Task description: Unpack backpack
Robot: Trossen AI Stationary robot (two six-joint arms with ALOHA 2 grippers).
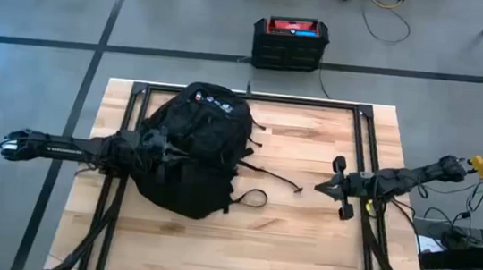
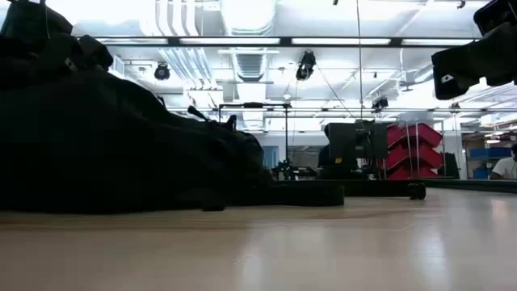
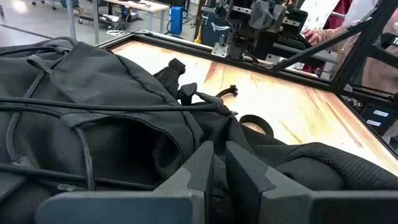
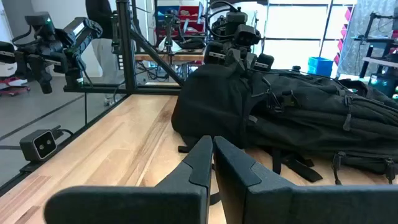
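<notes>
The large black backpack (image 1: 196, 139) lies flat on the left half of the wooden table, with its round patches toward the far edge. It fills the left of the low view (image 2: 105, 145). Its straps and a strap loop (image 1: 253, 196) trail over the wood toward the right. My left gripper (image 1: 157, 149) comes in from the left over the backpack's near half and is shut on its fabric (image 3: 219, 163). My right gripper (image 1: 330, 187) is shut and hovers above bare wood to the right of the backpack, touching nothing (image 4: 212, 152). My left gripper pinches a fold of the backpack's top fabric (image 3: 219, 183) between its two fingers, which slant down from the table's left side. In the right wrist view the fabric rises to a peak (image 4: 217, 81) under that gripper (image 4: 239, 46). The rest of the bag lies on the table.
A black crate with a red top (image 1: 290, 43) stands on the floor beyond the far edge. Black frame rails (image 1: 366, 148) run across the table near the right arm. Bare wood (image 1: 292, 248) lies between the backpack and the right gripper. A person's sleeve (image 3: 323, 31) shows beyond the table.
</notes>
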